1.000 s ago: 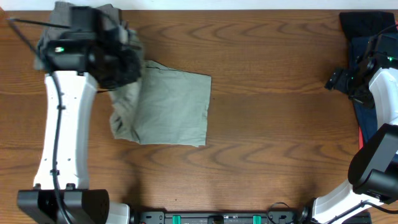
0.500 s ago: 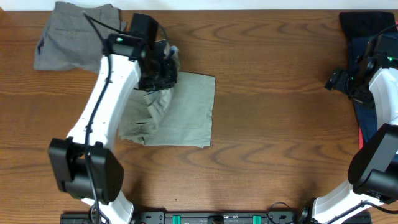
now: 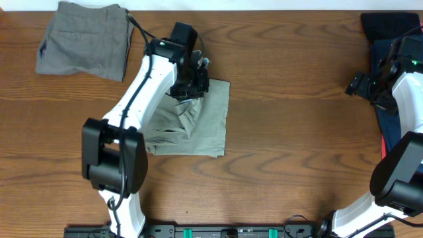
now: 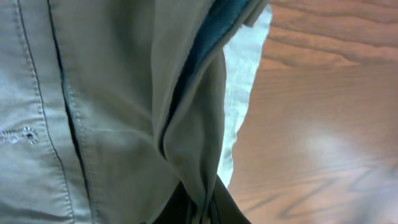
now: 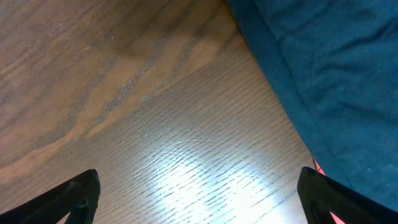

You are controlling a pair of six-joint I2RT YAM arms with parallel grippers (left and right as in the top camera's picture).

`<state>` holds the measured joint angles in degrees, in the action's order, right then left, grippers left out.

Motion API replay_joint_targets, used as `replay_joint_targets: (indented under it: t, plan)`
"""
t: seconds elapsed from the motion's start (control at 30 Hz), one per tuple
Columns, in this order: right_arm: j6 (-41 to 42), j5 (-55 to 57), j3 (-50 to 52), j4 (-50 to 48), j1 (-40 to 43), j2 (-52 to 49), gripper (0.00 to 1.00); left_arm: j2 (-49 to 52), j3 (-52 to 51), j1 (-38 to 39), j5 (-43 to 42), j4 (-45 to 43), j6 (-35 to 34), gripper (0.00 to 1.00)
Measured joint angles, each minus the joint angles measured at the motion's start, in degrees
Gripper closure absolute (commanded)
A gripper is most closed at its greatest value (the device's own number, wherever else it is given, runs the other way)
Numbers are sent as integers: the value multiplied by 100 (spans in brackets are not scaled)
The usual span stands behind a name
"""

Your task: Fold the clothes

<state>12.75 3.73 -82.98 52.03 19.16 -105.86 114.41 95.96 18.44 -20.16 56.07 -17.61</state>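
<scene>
Soft, light khaki shorts [image 3: 205, 122] lie on the smooth wood table [image 3: 297, 152], limp cloth prob. best taken at hem or waistband, as the left gripper [image 3: 192, 80] appears pinched on a fold at their top edge; grey shorts [image 3: 82, 39] sit up-left of them, and the right gripper [image 3: 359, 84], fingers wide, is well to their right by navy pieces [image 3: 390, 33].

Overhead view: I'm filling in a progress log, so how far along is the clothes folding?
Done, apparently: the grey-brown shorts lie folded at the far left corner of the table. In hand: the left gripper is shut on a lifted fold of the pale khaki-green cotton shorts, partly folded at centre. Left: the dark navy garments piled at the right edge; the right gripper hangs open beside them.
</scene>
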Motion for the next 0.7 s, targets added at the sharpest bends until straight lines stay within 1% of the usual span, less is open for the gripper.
replay_joint_targets:
  t: [0.23,0.3,0.47,0.63,0.67,0.7]
  plan:
    - [0,-2,0,0,0,0,1,240,0,0,-2,-105,-24,93]
    - [0,-2,0,0,0,0,1,240,0,0,0,-103,-13,64]
    - [0,0,0,0,0,0,1,240,0,0,-2,94,-44,61]
    - [0,0,0,0,0,0,1,240,0,0,-4,354,-44,62]
    - [0,0,0,-2,0,0,1,240,0,0,-2,380,-44,63]
    - [0,-2,0,0,0,0,1,240,0,0,-4,393,-46,72]
